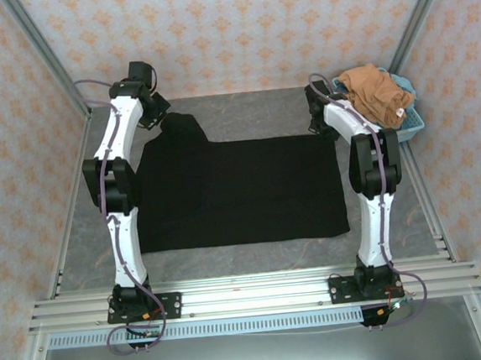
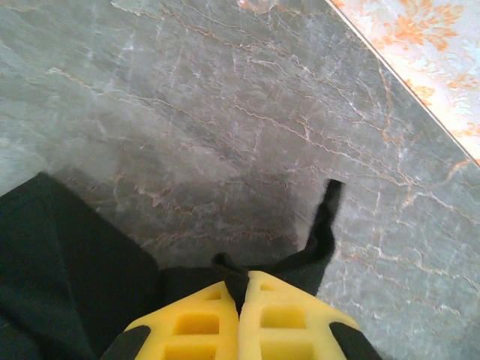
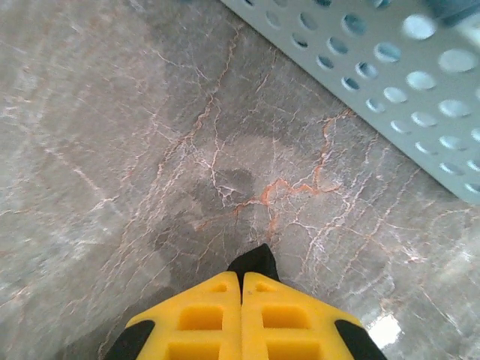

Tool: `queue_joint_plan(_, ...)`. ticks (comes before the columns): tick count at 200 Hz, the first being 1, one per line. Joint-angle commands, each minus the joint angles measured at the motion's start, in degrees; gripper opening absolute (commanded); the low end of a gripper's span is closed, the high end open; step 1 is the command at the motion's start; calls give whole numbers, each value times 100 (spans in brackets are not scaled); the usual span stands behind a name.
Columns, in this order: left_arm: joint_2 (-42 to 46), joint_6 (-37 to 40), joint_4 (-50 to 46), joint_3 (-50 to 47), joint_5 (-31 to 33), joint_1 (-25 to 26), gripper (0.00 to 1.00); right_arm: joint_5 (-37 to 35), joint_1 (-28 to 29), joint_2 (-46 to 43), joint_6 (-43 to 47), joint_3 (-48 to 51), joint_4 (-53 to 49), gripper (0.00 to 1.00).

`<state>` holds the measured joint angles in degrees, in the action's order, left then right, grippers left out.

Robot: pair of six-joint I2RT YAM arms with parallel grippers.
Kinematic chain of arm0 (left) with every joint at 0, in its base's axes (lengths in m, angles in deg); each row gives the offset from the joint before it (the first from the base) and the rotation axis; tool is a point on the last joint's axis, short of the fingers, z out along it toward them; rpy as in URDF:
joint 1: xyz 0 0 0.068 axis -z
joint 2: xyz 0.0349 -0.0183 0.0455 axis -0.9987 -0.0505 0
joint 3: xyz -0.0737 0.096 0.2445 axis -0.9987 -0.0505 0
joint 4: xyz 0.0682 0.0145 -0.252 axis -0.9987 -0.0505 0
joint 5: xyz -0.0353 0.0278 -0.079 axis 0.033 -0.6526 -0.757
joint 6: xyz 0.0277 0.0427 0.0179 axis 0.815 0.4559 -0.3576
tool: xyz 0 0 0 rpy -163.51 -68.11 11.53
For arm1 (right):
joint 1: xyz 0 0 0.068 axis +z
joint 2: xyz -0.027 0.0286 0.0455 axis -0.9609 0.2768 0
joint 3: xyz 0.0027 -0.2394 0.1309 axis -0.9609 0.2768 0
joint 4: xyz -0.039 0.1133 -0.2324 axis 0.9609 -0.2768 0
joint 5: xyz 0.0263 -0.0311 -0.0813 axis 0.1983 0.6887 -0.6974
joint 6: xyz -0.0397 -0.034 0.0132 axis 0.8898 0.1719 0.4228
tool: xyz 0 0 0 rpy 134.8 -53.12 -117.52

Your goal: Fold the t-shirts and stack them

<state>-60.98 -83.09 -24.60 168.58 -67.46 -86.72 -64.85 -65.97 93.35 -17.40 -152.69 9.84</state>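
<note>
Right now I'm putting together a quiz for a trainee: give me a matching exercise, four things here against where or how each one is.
Things:
1. black tee
2. orange tee
3. basket
4. left gripper

Place or state:
A. heaped in the basket
B. shut on the black tee's edge
C. spread across the middle
D. at the far right corner

Pairs: 1-C, 2-A, 3-D, 4-B

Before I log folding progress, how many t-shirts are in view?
2: a black t-shirt spread flat on the table, an orange-brown t-shirt heaped in the basket. Others may hide beneath it.
</note>
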Motion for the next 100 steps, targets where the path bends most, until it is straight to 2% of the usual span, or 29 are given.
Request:
queue_joint_plan(1,530,187,-145,-367,252,23,0,26,-15,-410,103,209,33,0)
queue_joint_plan(71,1900,328,-339,-2018,392,23,0,573,-10,-1371,-320,1254,104,0)
queue_joint_plan(100,2871,513,-552,-2890,877,41,0,829,45,-1856,-614,1915,104,0)
